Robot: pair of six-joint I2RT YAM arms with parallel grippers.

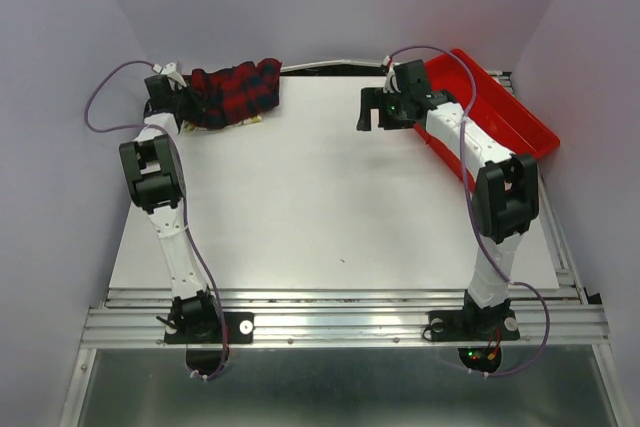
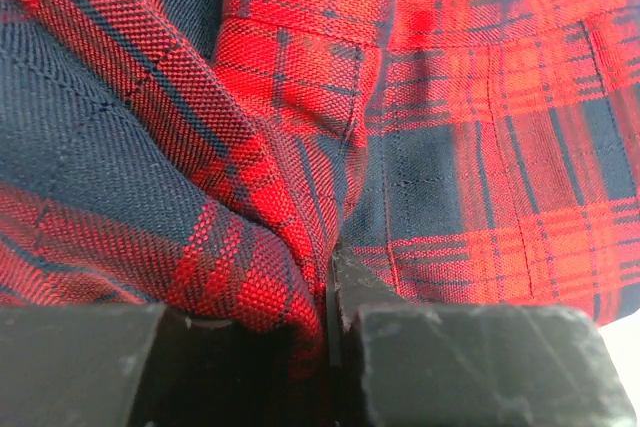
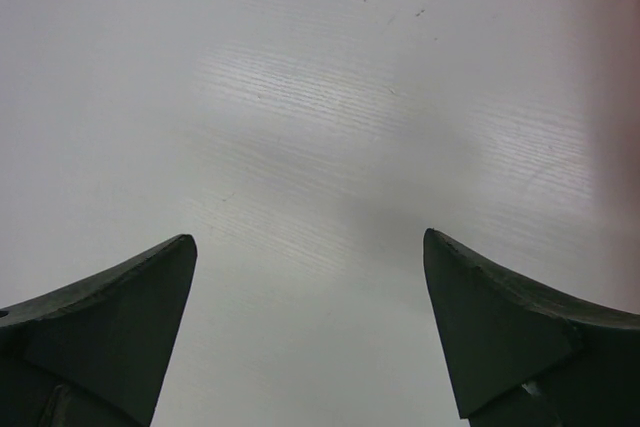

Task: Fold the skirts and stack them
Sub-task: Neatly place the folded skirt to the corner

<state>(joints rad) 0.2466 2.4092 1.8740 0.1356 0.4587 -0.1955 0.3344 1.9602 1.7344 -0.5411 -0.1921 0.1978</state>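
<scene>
The left end effector pinches a fold of the soft, limp plaid skirt at upper left, probably best held at its hem; the right end effector stands spread.

White table: plaid skirt, red tray

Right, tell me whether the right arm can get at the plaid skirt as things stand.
Probably yes: the right gripper hangs open over bare table, with nothing lying between it and the plaid skirt at the far left. The left gripper is clamped on that skirt, though, crowding the spot.
</scene>
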